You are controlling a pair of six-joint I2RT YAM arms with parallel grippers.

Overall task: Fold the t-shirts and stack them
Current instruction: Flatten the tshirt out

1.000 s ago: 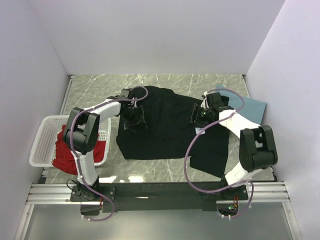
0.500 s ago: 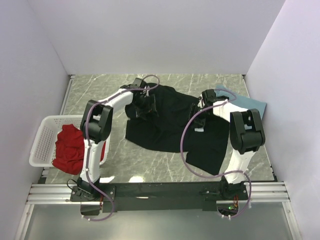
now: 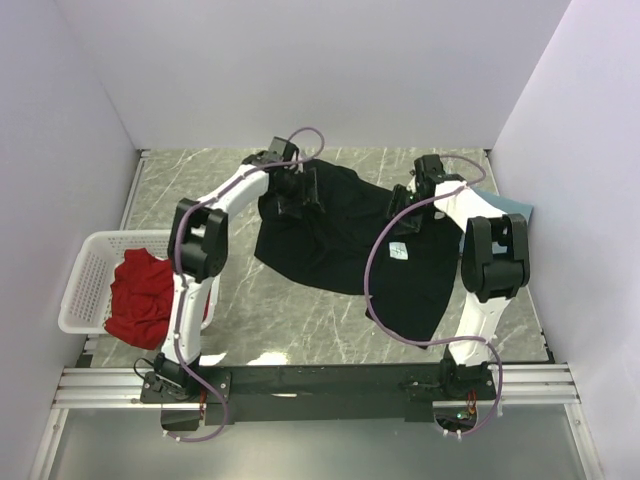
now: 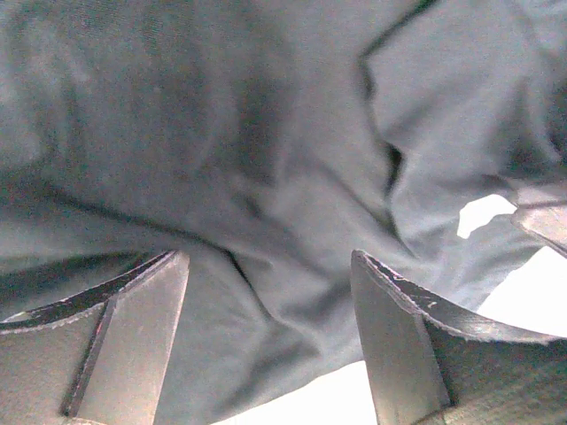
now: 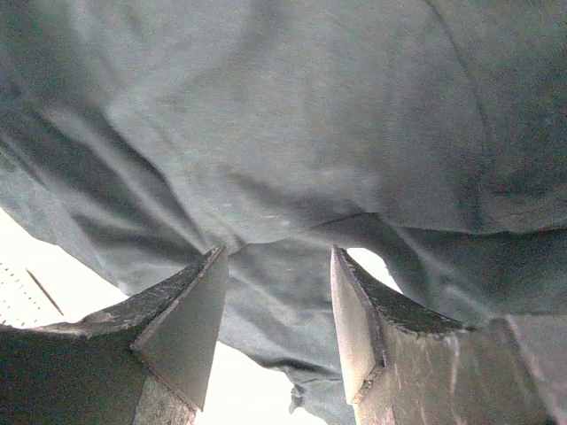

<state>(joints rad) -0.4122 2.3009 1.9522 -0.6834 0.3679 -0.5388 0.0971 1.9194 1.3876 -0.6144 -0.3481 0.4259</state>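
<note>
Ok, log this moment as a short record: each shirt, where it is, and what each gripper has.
black t-shirt: on the table, held by neither gripper, draped toward the near side, white mark showing
left gripper: open over black cloth
right gripper: part open over black cloth
red t-shirt: bunched in the white basket, left side
dusty-blue t-shirt: flat on the table, far right, partly covered
folded or stacked: none yet

No word, brand or number can be read anywhere. The black t-shirt [image 3: 335, 225] bears a small white square mark [image 3: 399, 251], just on the robot's side of the right gripper [image 3: 399, 213]. It is too small to tell whether it carries print.
</note>
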